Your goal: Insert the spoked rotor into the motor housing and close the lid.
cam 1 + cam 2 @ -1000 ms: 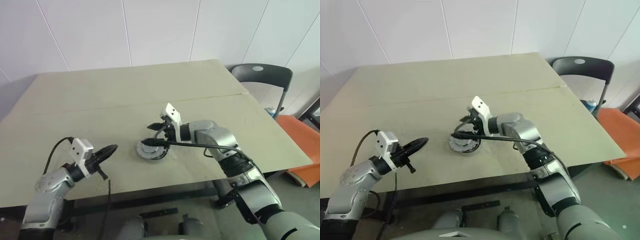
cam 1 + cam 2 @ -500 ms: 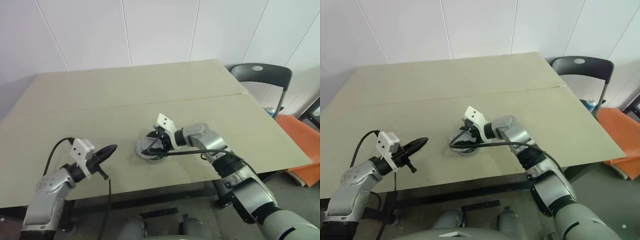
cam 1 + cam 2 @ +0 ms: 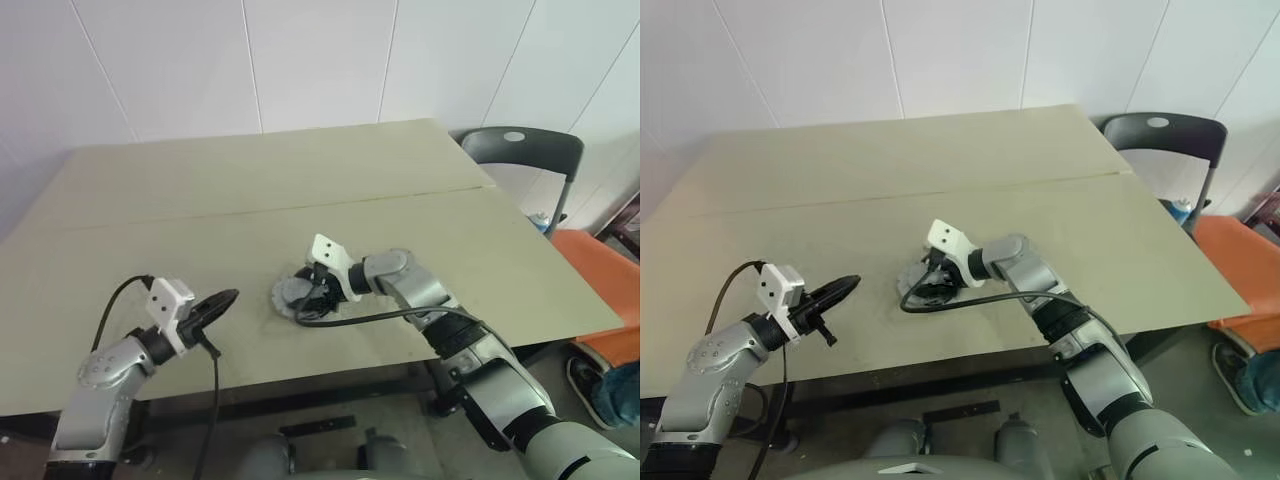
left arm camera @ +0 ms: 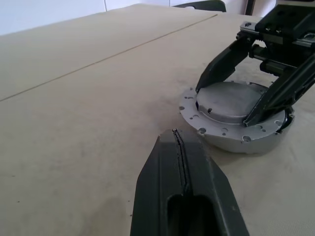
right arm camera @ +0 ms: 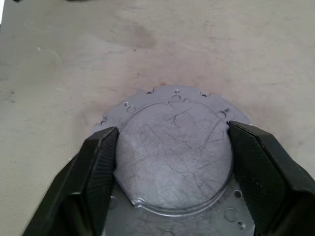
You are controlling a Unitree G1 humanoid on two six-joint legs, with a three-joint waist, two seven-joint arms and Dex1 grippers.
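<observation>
**A:** Where do you stand with the lid point(image 5: 174, 157)?

**B:** Your right gripper point(image 5: 172, 162) sits straight over it, one finger point(image 5: 96, 167) on each side of the raised grey disc. The fingers are spread about as wide as that disc and look to touch or nearly touch its edge; I can't tell whether you have a firm hold. The lid lies flat on the housing point(image 4: 236, 140), its holed flange showing all round, on the table point(image 3: 200, 200) near the front edge and about midway across.

**A:** And the other arm?

**B:** Your left gripper point(image 4: 178, 147) is fully closed with nothing in it, pointing at the housing from the left, well apart from it. The right is the nearer one by far.

**A:** What does the next move hang on?

**B:** My guess is you press or turn the lid home. It's round, so no long axis to line up; keep the fingers on opposite edges. Bare tabletop lies all around, but the front edge is close, and the right arm's cable point(image 3: 350, 318) loops just beside the housing.
</observation>
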